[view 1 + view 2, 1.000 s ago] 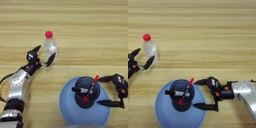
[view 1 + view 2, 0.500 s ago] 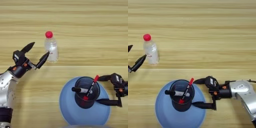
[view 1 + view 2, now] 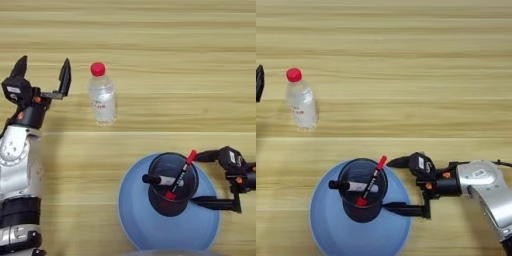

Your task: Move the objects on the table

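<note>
Toward the lower right of the frame, my right gripper (image 3: 398, 185) has its fingers spread wide at the right side of the dark cup (image 3: 362, 189), which stands on the blue plate (image 3: 331, 235) holding two pens (image 3: 371, 180). At the upper left, my left gripper (image 3: 44, 75) is open and empty, just beside the upright bottle (image 3: 102, 100) on the tabletop (image 3: 175, 60) but not touching it. I judge the cup grasp is in hand; next I must close on its wall without tipping it.
</note>
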{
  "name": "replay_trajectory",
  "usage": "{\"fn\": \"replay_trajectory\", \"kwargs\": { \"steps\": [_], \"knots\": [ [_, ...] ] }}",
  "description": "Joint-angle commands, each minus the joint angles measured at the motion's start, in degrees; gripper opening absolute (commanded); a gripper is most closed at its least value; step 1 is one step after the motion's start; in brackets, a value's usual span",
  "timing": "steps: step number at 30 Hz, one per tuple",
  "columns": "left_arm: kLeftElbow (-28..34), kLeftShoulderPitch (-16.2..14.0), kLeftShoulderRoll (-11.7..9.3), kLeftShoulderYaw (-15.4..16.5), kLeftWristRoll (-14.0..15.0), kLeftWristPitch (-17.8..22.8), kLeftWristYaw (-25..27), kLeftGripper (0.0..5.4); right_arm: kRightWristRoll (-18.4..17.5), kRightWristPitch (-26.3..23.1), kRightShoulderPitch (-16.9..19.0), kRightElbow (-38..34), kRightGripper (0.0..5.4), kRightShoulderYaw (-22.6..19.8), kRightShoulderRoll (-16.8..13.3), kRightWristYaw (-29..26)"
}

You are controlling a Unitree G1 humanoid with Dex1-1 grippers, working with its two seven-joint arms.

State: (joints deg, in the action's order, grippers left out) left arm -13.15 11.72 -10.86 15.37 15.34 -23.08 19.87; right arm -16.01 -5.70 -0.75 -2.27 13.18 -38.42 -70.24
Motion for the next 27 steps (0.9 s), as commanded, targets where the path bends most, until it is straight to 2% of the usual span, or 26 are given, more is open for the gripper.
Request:
{"fn": "replay_trajectory", "kwargs": {
  "steps": [1,5,7,10,14,18,27],
  "knots": [
    [-4.39,0.98,0.64,-0.04,-4.66,1.01,-6.48,5.4,0.76,0.32,-0.94,-0.11,5.37,-0.22,-0.11,0.57],
    [-8.53,1.68,1.47,0.11,-5.6,1.09,-10.49,5.4,1.49,0.73,-1.46,-1.3,5.37,-0.7,-0.58,1.3],
    [-9.44,1.92,1.38,-0.2,-5.38,1.05,-10.81,5.4,2.24,0.89,-1.79,-1.78,5.37,-0.77,-0.66,2.17],
    [-10.68,2.02,1.2,-0.36,-5.35,0.46,-11.06,5.4,5.56,0.61,-2.96,-1.4,5.37,-0.4,-0.23,5.64],
    [-12.31,2.1,1.04,-0.29,-5.69,-0.06,-11.62,5.4,6.71,-0.29,-3.96,-1.72,5.37,-0.67,-0.03,7.91],
    [-13.38,2.09,1.26,-0.58,-5.8,-0.36,-11.65,5.4,8.77,-0.43,-5.38,0.51,5.37,-0.68,-0.33,10.3],
    [-14.89,2.03,1.33,-1.16,-5.94,-0.85,-11.19,5.4,14.1,0.48,-7.9,4.72,5.37,1.15,1.15,14.83]
  ]
}}
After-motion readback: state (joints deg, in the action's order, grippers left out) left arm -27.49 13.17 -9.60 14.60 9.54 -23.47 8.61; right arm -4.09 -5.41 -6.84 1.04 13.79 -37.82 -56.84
